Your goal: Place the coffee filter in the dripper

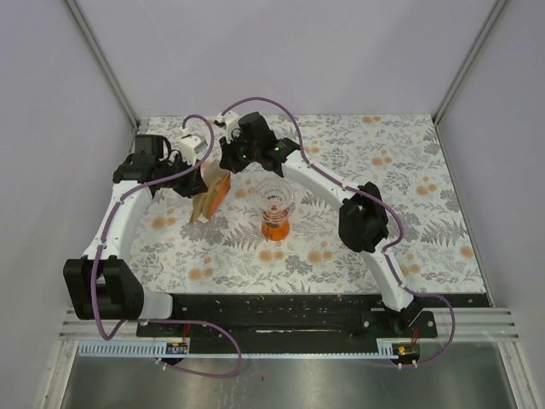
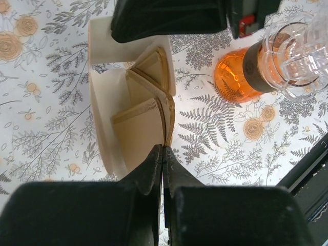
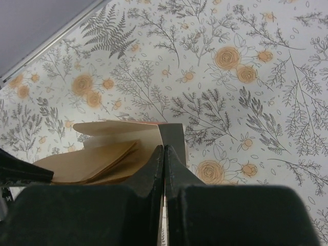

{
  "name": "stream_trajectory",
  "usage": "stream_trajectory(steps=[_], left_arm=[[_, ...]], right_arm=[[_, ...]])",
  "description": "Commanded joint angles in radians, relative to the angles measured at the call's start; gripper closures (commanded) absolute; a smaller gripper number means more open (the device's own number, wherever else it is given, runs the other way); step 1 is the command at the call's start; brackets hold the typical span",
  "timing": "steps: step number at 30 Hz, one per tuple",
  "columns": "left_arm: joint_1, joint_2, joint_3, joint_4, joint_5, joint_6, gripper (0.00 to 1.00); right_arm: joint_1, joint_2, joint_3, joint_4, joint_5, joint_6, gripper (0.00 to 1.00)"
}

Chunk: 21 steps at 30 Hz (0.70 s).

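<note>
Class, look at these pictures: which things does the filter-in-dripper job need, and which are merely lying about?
Needed: dripper; filters, one to go in it; left gripper and right gripper, both shut by the stack.
Merely there: filter holder; floral tablecloth; purple cables.

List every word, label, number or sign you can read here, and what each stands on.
None can be read.
Tablecloth: flower-and-fern print only.
Dripper and filter stack: no lettering.
Small tag on the front rail: too small to read.
</note>
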Motion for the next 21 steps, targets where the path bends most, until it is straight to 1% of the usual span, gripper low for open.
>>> stream_trajectory(steps=[1,3,4,7,10,14,16,17,18,21], left_arm=[[0.0,0.028,-0.044,0.113,0.073,0.035,1.0],[0.0,0.052,-0.056,0.136,0.064,0.033,1.0],[0.026,0.061,-0.059,0.147,0.065,0.03,1.0],[0.034,0.087,-0.065,0.172,0.077,0.021,1.0],[0.039,0.106,-0.067,0.193,0.082,0.004,1.0],[0.04,0.133,-0.059,0.205,0.094,-0.008,1.0],[0.04,0.146,-0.056,0.205,0.107,-0.013,1.0],[0.04,0.149,-0.053,0.207,0.116,-0.017,1.0],[0.039,0.152,-0.055,0.207,0.12,-0.022,1.0],[0.039,0.157,-0.055,0.218,0.114,-0.048,1.0]], right_arm=[[-0.024,0.066,0.147,-0.09,-0.055,-0.017,1.0],[-0.029,0.088,0.183,-0.121,-0.058,-0.017,1.0],[-0.032,0.094,0.186,-0.126,-0.061,-0.015,1.0],[-0.041,0.099,0.189,-0.124,-0.07,-0.006,1.0],[-0.05,0.105,0.206,-0.127,-0.095,0.001,0.89],[-0.054,0.126,0.249,-0.149,-0.107,-0.002,0.82],[-0.057,0.137,0.266,-0.166,-0.107,-0.006,0.73],[-0.057,0.14,0.27,-0.172,-0.104,-0.008,0.66],[-0.06,0.138,0.272,-0.176,-0.107,-0.006,0.62],[-0.06,0.138,0.283,-0.175,-0.115,-0.006,0.56]])
